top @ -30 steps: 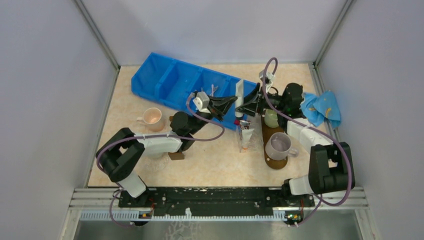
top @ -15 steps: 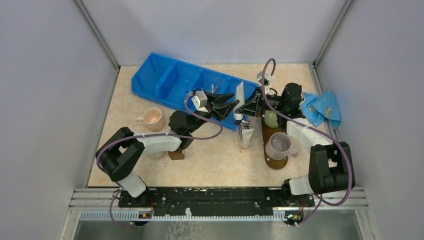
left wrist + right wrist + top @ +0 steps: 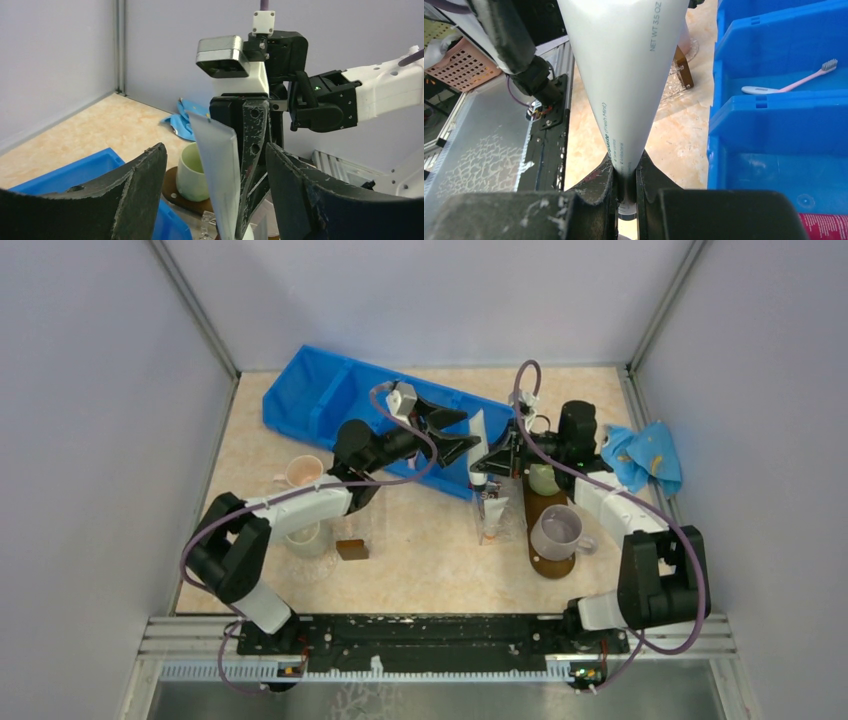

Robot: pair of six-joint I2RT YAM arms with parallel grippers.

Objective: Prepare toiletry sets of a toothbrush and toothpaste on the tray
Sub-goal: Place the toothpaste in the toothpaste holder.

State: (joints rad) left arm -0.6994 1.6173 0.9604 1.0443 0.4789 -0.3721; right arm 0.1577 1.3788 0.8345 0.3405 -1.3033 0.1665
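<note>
Seen from above, your two arms met over the right end of the blue bin (image 3: 330, 400), on the far half of the pale, stone-patterned surface (image 3: 430, 560).

Your right fingers (image 3: 604, 186) were shut tight on a white toothpaste tube (image 3: 624, 75). They pinched it at its narrow end, so the wide flat end stood up in the air. The tube hung clear of the surface, by the bin's right end and just left of the far end of the tray (image 3: 552, 566).

Your left fingers (image 3: 458, 446) stood wide apart, one on each side of the tube's upper part. There was a gap on both sides and they held nothing.

The tray, a long dark brown oval, lay on the right side of the surface, its length running near to far. A pale green cup (image 3: 541, 478) sat on its far end and a grey mug (image 3: 556, 530) on its near end. Just left of the tray, a second tube (image 3: 489, 508) lay on the surface on something clear; its colours were hard to make out.

A pink toothbrush (image 3: 794, 82) lay in one compartment of the bin. On the left side of the surface were a pink mug (image 3: 303, 472) and, nearer, a small brown block (image 3: 351, 549). A blue cloth (image 3: 645, 455) lay crumpled at the far right.
</note>
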